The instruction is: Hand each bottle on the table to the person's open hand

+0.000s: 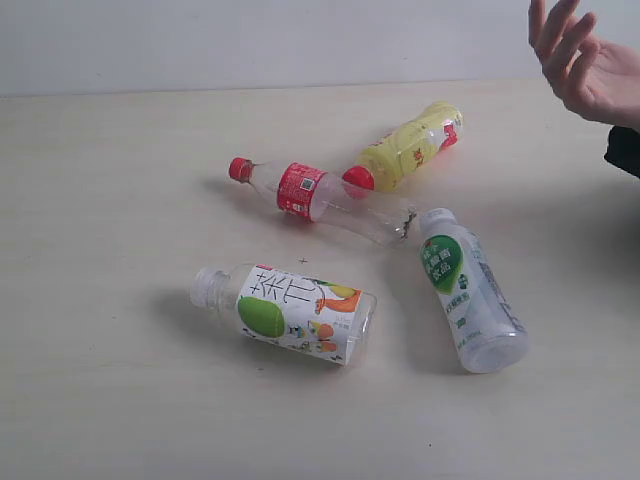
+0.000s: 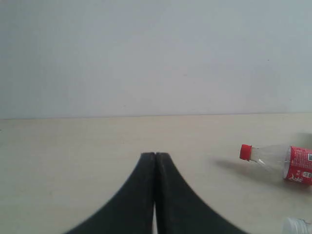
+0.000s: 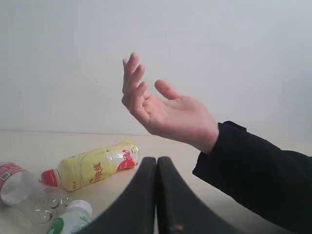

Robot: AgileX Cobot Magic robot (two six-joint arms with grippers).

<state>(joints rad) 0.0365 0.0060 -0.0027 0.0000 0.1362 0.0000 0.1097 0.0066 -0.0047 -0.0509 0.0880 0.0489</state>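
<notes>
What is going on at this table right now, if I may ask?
Nothing is being handled yet. Four bottles lie on their sides on the table: the yellow bottle, the clear red-label bottle, the white-green bottle and the fruit-label bottle. The person's open hand is raised at the far right of the exterior view. The left gripper and right gripper are both shut and hold nothing.

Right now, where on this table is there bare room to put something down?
In the exterior view the table is bare all down the left, beyond the caps of the clear red-label bottle and the fruit-label bottle, and along the bottom edge. The middle is crowded: yellow bottle, the clear one and green-label bottle lie bunched.
</notes>
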